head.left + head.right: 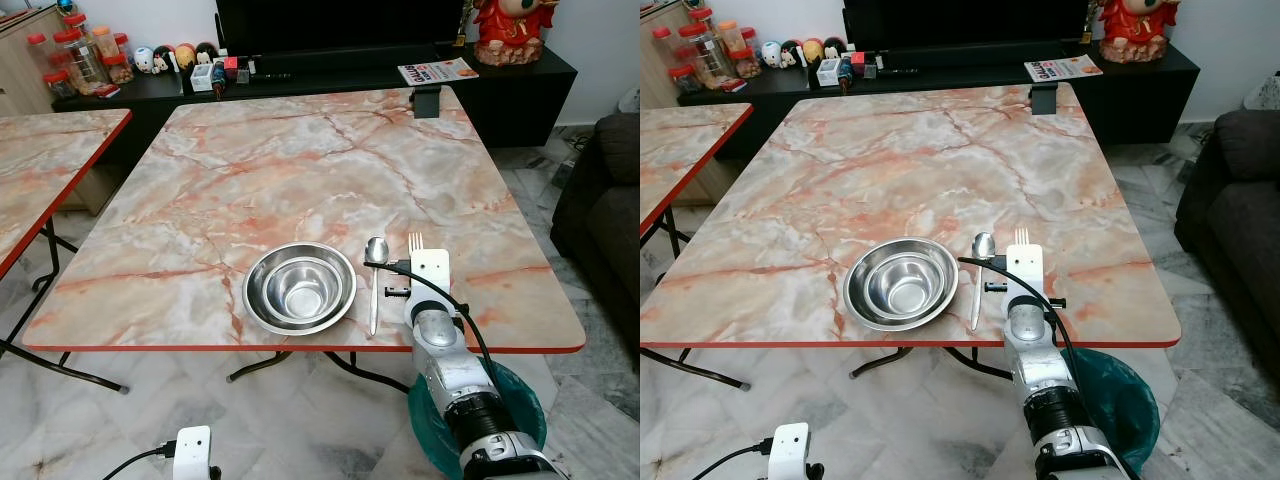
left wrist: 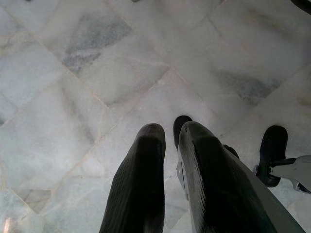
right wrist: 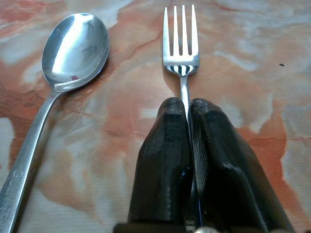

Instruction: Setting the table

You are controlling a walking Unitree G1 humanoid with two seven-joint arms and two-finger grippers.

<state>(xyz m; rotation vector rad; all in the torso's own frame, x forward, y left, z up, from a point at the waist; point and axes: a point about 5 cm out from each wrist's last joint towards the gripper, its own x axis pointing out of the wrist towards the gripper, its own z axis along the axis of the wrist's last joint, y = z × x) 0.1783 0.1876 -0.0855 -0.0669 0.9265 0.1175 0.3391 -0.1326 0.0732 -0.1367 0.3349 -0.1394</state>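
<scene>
- Fork (image 3: 181, 43) — steel, tines pointing away from the robot, lying low over the marble-patterned table (image 1: 300, 170) near its front edge, just right of the spoon; whether it already rests on the top cannot be told.
- Right gripper (image 3: 188, 121) — fingers pressed together on the fork's handle, the shaft pinched in the thin seam between them; the arm reaches in over the table's front edge.
- Spoon (image 3: 73, 46) — lies beside the fork, roughly parallel, apart from it; its handle runs back toward the edge.
- Bowl (image 1: 299, 287) — two steel bowls nested, left of the spoon, close to it.
- Left gripper (image 2: 167, 145) — hangs idle over the floor, fingers a narrow gap apart, holding nothing.
- Risks, as judged — releasing before the fork sits flat could let it bounce or skew toward the spoon; a sideways pull-out could drag the handle; the setting sits near the edge, so a rearward tug might tip the fork off.
</scene>
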